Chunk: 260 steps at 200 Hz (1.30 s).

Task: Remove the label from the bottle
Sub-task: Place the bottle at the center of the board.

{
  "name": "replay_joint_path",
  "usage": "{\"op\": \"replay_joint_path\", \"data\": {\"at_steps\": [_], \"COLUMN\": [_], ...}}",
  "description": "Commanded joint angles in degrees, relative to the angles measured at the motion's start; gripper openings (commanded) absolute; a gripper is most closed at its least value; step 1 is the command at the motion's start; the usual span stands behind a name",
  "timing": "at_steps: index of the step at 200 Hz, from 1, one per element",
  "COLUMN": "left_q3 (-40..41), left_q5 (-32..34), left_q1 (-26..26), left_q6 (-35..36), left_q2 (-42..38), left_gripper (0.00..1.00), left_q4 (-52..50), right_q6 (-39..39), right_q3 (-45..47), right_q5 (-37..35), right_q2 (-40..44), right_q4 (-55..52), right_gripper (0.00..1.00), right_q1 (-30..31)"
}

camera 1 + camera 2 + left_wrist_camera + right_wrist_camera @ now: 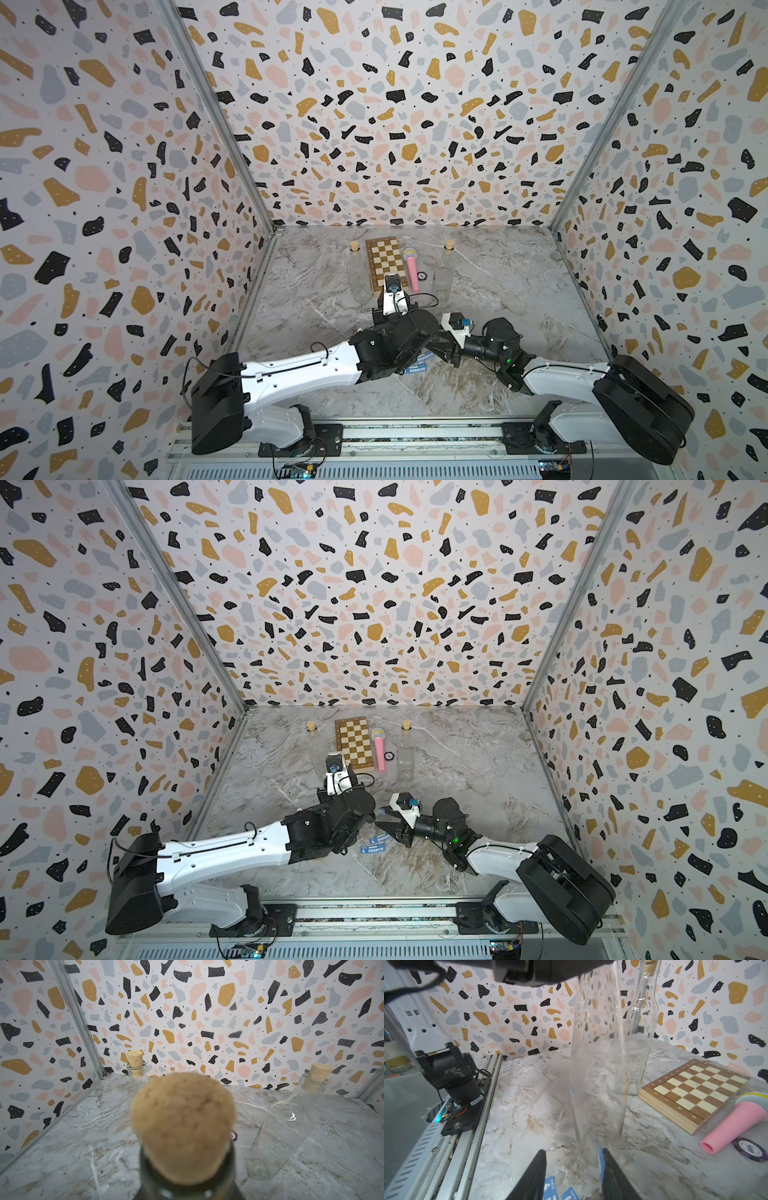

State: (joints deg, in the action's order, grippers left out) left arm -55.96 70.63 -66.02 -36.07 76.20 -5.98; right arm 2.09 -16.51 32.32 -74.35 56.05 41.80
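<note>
A clear glass bottle [598,1084] stands upright on the marble table, its cork [182,1126] blurred and close in the left wrist view. My left gripper [554,970] is shut on the bottle's neck from the side. In both top views the left arm hides this bottle. My right gripper [573,1150] [384,828] is open by the bottle, its jaws well apart. A blue label [601,1159] clings edge-on to the inner face of one finger. Two more blue labels [550,1188] [374,845] lie flat on the table under the gripper. A small blue scrap [572,1093] remains on the glass.
Two other corked clear bottles [357,274] [444,274] stand toward the back. Between them lie a chessboard [386,259], a pink microphone [411,270] and a poker chip [749,1149]. The arms' base rail [374,432] runs along the front edge.
</note>
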Motion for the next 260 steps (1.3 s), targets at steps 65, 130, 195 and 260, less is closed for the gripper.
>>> {"op": "replay_joint_path", "data": {"at_steps": [65,130,195,260], "left_q3": [-25.1,-23.4,-25.3,-26.0], "left_q5": [7.2,6.7,6.7,7.2], "left_q1": [-1.7,-2.6,-3.9,-4.7], "left_q6": [-53.8,-53.8,-59.1,-59.0], "left_q2": [11.3,12.6,15.9,16.4], "left_gripper": [0.00,0.00,0.02,0.51], "left_q4": [-59.3,-58.6,-64.1,-65.5], "right_q6": [-1.3,-2.1,-2.9,-2.9], "right_q3": [0.4,-0.7,-1.3,-2.1], "right_q5": [-3.2,-2.9,-3.1,-2.6], "right_q2": [0.5,-0.4,-0.9,-2.2], "right_q4": [1.0,2.0,3.2,3.8], "right_gripper": [0.44,0.45,0.45,0.45], "right_q1": [1.3,1.3,1.3,1.3]}}
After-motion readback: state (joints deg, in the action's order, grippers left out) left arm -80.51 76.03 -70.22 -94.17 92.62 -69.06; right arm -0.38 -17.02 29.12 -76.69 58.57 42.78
